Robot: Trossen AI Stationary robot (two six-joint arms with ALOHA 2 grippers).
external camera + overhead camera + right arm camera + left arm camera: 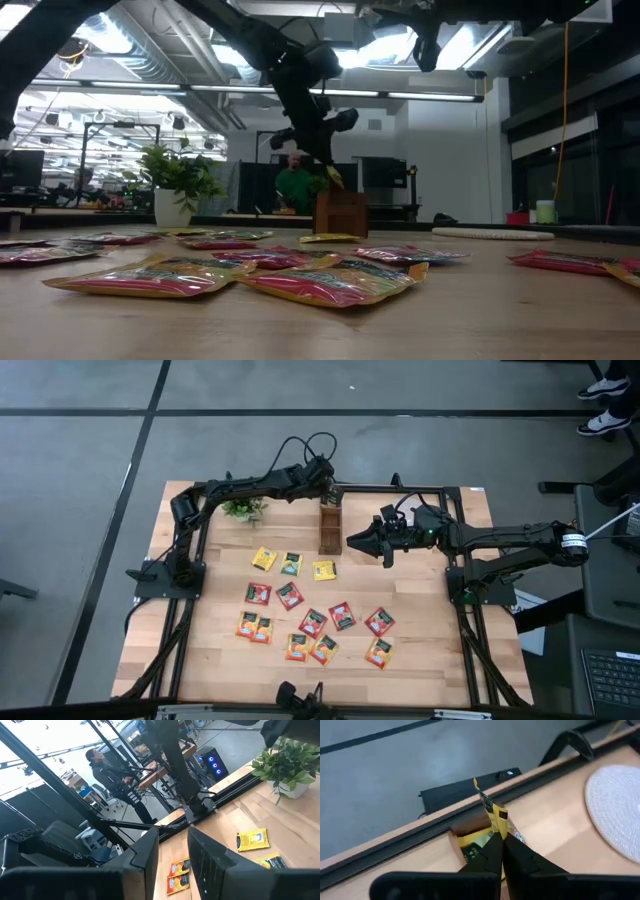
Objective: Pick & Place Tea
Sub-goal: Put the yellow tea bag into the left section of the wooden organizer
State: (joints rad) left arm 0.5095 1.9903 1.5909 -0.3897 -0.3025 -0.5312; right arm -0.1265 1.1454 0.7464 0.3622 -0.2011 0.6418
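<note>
Several tea sachets (300,615), yellow, green, red and orange, lie flat on the wooden table; they also show in the low view (320,282). A small brown wooden box (329,528) stands near the far edge, with a yellow-green sachet (470,845) inside it. My left gripper (328,495) hangs over the box (340,213), shut on a yellow sachet (494,815). My right gripper (352,542) hovers just right of the box, pointing left; its fingers are open (175,862) and hold nothing. My left gripper (501,851) pinches the yellow sachet between its two fingers, which slant down from above. The sachet's free end (485,800) sticks out past the fingertips, seen edge-on. It is lifted clear and hangs over the box's opening (334,180).
A green potted plant (243,509) stands left of the box near the far edge. A round pale woven mat (615,805) lies to the box's right. Black frame rails (185,620) run along the table's sides. A person (294,185) is in the room beyond.
</note>
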